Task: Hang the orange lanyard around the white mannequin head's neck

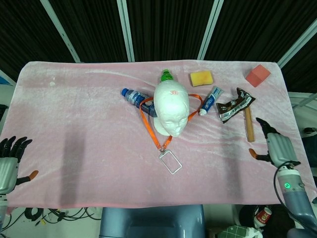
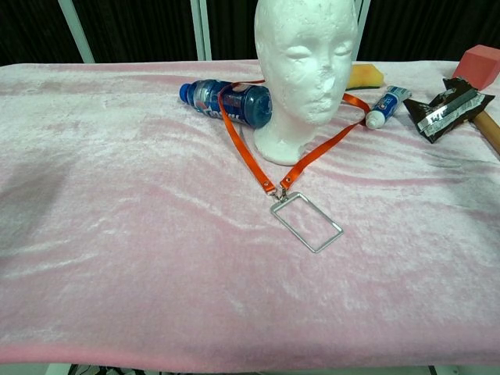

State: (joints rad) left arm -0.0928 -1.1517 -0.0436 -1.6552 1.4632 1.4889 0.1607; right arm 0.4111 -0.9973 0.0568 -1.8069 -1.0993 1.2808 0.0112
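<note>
Pink cloth [image 1: 74,114] bears the lanyard-draped mannequin head [image 1: 170,109] (strap's rear hidden); both empty hands' fingers apart.

A long table draped in a pink, velvety cloth [image 1: 89,129] fills the scene, its pile creased into soft ripples. Behind it, from ten to two o'clock, hangs a black pleated curtain [image 1: 168,25] crossed by slanting pale grey metal bars [image 1: 125,29]. At seven o'clock, below the table's near edge, tangled cables [image 1: 47,214] lie on a light floor.
</note>
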